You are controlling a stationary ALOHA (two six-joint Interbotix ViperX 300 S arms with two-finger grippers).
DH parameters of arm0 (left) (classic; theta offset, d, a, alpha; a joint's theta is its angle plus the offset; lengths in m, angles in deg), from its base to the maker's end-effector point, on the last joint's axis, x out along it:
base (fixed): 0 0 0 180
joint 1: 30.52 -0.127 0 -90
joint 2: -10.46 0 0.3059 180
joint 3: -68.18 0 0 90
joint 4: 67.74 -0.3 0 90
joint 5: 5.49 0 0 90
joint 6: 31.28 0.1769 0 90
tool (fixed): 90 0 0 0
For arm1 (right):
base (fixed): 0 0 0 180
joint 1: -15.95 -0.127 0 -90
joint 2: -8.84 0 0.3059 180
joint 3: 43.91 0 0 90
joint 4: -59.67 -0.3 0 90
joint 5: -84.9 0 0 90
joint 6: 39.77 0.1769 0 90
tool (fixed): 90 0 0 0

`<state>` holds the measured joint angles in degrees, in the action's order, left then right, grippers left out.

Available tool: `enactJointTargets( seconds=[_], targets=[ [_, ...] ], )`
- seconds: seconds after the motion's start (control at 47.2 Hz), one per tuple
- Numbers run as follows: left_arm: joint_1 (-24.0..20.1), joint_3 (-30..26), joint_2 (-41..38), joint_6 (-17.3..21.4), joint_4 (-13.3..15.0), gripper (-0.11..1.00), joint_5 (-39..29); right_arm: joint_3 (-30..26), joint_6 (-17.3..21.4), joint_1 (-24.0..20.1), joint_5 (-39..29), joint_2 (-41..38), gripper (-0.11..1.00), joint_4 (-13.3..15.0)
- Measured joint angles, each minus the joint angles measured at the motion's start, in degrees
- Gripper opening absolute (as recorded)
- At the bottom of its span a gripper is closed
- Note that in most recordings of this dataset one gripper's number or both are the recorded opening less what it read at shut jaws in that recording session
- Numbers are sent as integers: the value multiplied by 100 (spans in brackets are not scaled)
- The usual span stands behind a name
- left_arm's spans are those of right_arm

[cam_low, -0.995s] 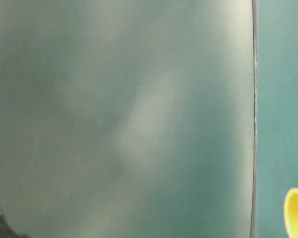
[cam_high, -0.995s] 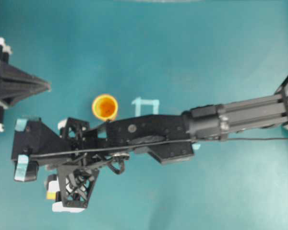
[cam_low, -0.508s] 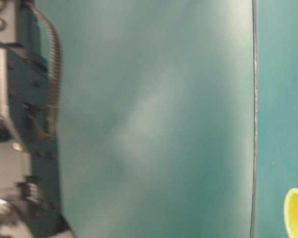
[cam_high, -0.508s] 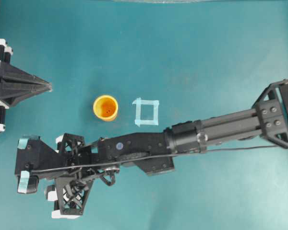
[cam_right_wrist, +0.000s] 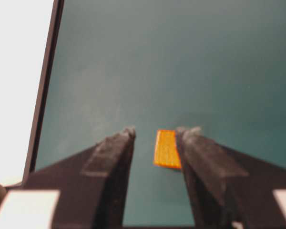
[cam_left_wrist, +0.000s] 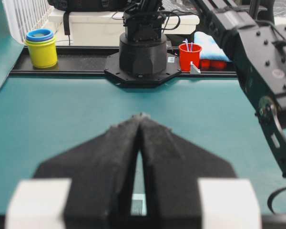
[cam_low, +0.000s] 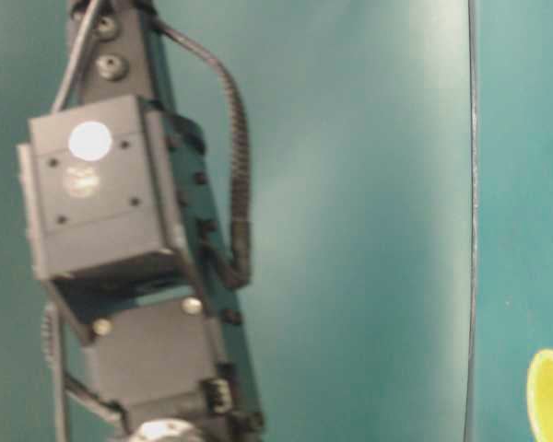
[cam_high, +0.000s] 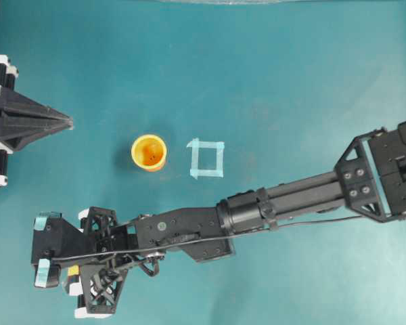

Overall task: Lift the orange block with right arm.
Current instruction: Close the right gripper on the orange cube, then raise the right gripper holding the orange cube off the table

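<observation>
While no writing shows, the orange block point(cam_right_wrist: 166, 148) sits below open jaws.

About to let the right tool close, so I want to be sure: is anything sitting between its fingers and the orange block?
Nothing visible. The orange block lies on bare table below the right tool's open fingers. The orange cup stands well away.

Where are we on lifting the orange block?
Done: the right tool is open above the orange block. In hand: the approach; the block sits on the table, not gripped. Left: close and lift. The left tool is shut, away.
</observation>
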<state>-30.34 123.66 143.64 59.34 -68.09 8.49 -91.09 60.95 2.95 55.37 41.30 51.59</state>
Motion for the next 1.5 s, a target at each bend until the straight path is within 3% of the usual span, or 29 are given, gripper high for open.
enactJointTargets(
  seconds=[0.36,0.72,1.503],
  targets=[
    [0,-9,-9,0,0,0,0,0,9,-114,536,-299,47,44],
    [0,-9,-9,-26,-9,0,0,0,-9,-123,642,-396,52,870],
    [-9,-9,-9,-26,0,0,-123,-9,0,-149,642,-633,61,844]
  ],
)
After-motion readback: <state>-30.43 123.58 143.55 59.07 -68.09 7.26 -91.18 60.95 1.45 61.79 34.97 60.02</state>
